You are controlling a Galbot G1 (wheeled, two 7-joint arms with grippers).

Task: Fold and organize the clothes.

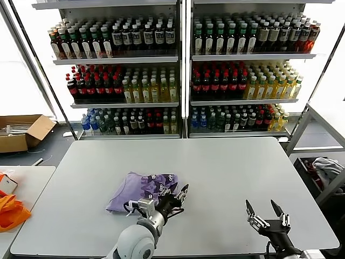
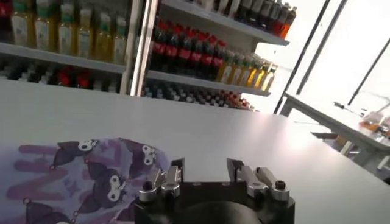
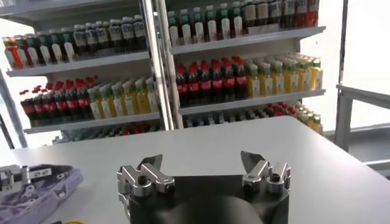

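so the left gripper (image 1: 178, 195) sits low over the table (image 1: 226, 172), right at the near-right edge of the t-shirt (image 1: 141, 190), jaws parted with nothing between them, its fingers (image 2: 171, 176) just past the edge of the cloth. the right gripper (image 1: 267, 213) is on the move, well off to the right near the front edge of the table, fingers spread wide, holding nothing

containers: there's an open cardboard box (image 1: 21, 132) on the floor off to the left (something flat and pale inside, can't tell what). behind the table two shelf units (image 1: 183, 70) are packed with bottles (image 1: 215, 81), dark ones with white caps up top, red-capped and yellow ones on the middle row, a mix with blue ones at the bottom. far right there's a dark bin (image 1: 312, 170) with a grey-white cloth heap (image 1: 328, 168) in it

the shirt itself is lavender, thin and soft looking, lying as a roughly folded rumpled bundle a bit left of centre on the table, toward the front. the printed side faces up on its right part, dark purple and white cartoon characters clear in the left wrist view

some orange fabric (image 1: 12, 210) lies on the side table (image 1: 24, 178) at the left
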